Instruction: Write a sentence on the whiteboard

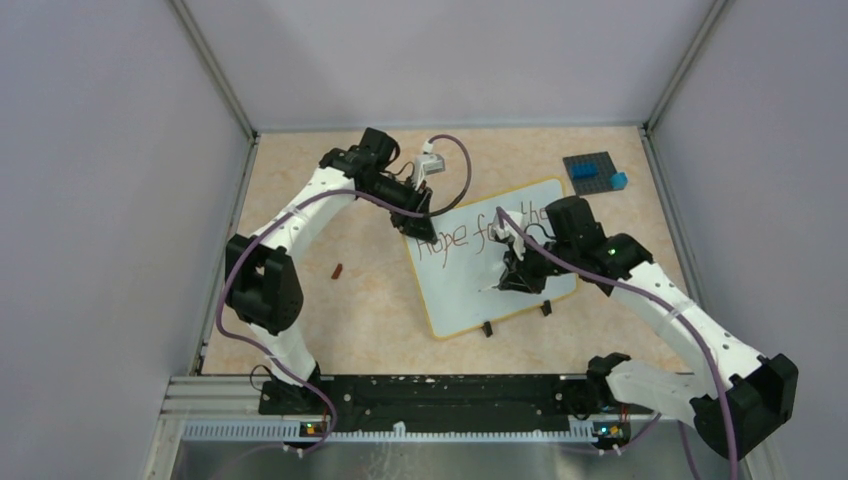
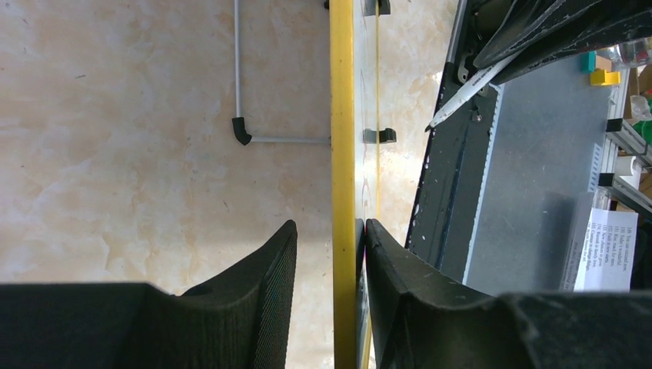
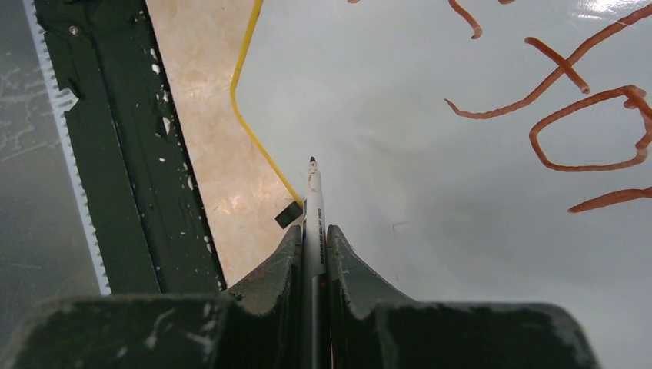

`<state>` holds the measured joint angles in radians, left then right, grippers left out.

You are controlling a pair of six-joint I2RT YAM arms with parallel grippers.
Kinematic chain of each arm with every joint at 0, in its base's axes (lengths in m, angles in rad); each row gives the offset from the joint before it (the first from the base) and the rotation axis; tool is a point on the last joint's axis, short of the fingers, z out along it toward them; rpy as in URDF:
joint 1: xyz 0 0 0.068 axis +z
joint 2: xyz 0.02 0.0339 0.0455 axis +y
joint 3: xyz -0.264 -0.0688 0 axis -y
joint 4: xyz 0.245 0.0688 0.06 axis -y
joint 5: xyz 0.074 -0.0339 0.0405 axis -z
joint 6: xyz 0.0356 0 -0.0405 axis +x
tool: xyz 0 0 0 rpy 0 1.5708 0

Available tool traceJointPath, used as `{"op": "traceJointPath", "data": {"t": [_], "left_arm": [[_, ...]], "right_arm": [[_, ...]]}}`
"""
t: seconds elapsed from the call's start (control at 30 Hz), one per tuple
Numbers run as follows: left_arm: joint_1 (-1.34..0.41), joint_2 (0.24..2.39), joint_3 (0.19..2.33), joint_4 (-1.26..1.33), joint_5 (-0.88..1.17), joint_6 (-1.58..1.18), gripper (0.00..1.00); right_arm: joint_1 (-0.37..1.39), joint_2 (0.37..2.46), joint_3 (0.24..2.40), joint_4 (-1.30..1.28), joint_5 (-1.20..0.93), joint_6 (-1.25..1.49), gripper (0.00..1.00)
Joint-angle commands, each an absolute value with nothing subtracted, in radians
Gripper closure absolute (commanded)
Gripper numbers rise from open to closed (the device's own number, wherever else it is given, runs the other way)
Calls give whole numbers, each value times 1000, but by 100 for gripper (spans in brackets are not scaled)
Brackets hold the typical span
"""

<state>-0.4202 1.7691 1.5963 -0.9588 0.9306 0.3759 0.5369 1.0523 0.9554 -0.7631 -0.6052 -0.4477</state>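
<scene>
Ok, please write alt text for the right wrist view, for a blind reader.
The right gripper grips a white marker, its tip over a bare part of the whiteboard. Reddish-brown handwriting shows at upper right; the tan table lies left.

My whiteboard [image 1: 470, 295], white with a yellow rim and 2 black feet, sits crooked on the table [image 1: 330, 330]. Its reddish-brown sentence [image 1: 452, 243] shows "Hope for the".

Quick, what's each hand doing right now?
Left hand: straddling the whiteboard rim, gap beside one finger; clamped or not cannot be told.
Right hand: closed on the marker.
</scene>
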Motion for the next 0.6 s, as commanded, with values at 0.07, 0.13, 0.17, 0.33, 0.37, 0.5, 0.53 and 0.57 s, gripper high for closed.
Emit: {"op": "traceJointPath", "data": {"t": [0.07, 0.13, 0.17, 0.33, 0.37, 0.5, 0.53, 0.57], "left_arm": [[-416, 1738, 1592, -923, 966, 375, 62], [-416, 1745, 1593, -923, 967, 374, 65], [-416, 1747, 1595, -923, 967, 374, 67], [-416, 1745, 1585, -918, 970, 371, 74], [-415, 1743, 1583, -917, 969, 371, 76], [-416, 1745, 1575, -914, 972, 367, 86], [-415, 1746, 1575, -914, 973, 366, 89], [-416, 1746, 1576, -913, 973, 366, 92]], "right_arm": [[592, 1039, 947, -599, -573, -373, 100], [614, 1046, 946, -577, -548, -357, 100], [628, 1050, 942, -569, -529, -357, 100], [656, 1048, 909, -544, -473, -368, 100], [657, 1046, 905, -544, -472, -368, 100], [658, 1036, 889, -526, -463, -359, 100], [658, 1038, 888, -523, -459, -358, 100], [658, 1040, 891, -523, -457, -360, 100]]}}
